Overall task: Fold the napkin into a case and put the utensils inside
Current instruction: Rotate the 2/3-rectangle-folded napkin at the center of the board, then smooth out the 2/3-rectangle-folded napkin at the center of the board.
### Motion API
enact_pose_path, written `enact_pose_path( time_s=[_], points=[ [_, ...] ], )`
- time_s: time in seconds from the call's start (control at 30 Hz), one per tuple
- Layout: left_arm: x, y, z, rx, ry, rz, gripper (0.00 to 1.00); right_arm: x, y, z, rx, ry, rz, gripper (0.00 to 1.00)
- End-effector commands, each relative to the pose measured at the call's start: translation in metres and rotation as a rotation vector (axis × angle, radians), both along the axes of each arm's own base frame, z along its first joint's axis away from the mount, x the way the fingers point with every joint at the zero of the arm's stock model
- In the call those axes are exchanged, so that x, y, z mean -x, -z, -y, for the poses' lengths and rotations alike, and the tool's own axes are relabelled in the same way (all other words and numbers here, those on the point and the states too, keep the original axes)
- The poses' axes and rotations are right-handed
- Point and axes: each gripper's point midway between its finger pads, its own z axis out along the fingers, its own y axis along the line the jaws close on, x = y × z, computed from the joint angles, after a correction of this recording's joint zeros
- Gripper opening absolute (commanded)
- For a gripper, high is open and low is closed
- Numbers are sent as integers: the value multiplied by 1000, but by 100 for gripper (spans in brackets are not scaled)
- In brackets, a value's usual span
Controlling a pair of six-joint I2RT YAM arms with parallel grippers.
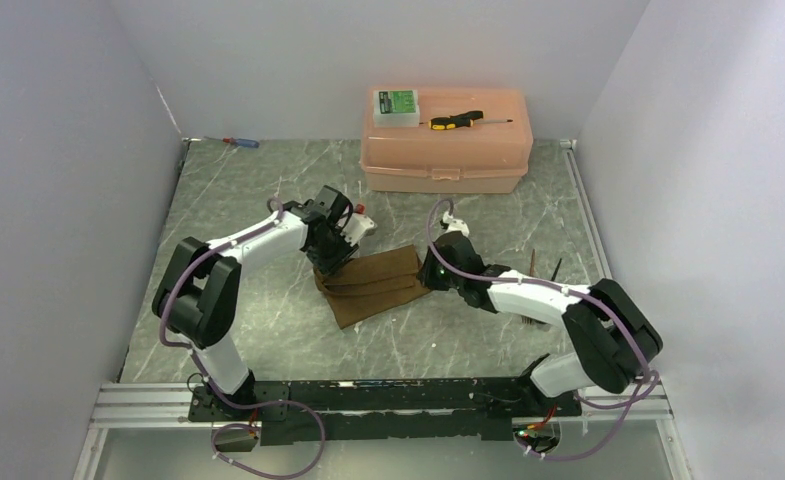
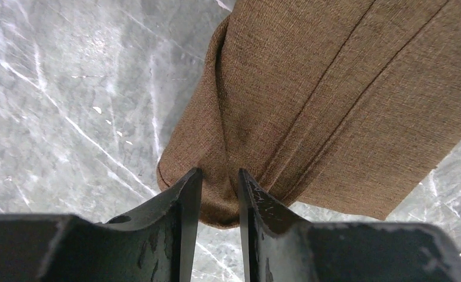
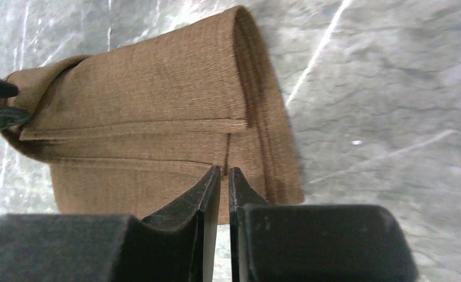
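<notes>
The brown napkin (image 1: 373, 284) lies folded in a long layered band on the marble table. My left gripper (image 1: 330, 262) is at its left end, jaws still slightly open and closing around a loose fold (image 2: 219, 176). My right gripper (image 1: 430, 268) is at the right end; its jaws stand almost together (image 3: 224, 171) on the top layer, where a short crease rises from the tips. In the right wrist view the napkin (image 3: 145, 111) shows stacked layers. Thin dark utensils (image 1: 556, 268) poke out behind the right arm, mostly hidden.
A pink plastic box (image 1: 445, 150) stands at the back, carrying a green-and-white case (image 1: 396, 105) and a yellow-and-black screwdriver (image 1: 455, 121). A blue-and-red screwdriver (image 1: 240, 142) lies at the back left corner. White walls close in three sides.
</notes>
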Motion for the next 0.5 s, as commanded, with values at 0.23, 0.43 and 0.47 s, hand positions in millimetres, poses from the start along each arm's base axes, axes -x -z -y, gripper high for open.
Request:
enact_pose_path(
  time_s=[0.23,0.43,0.47],
  points=[
    [8,10,4,39,-29,-11,27,-17,-35,-42,-192,-96,21,14],
    [13,12,5,47,-29,-9,3,-9,-31,-50,-257,-147,-12,11],
    [14,12,5,48,-27,-8,3,-5,-25,-50,-268,-146,-31,10]
  ],
)
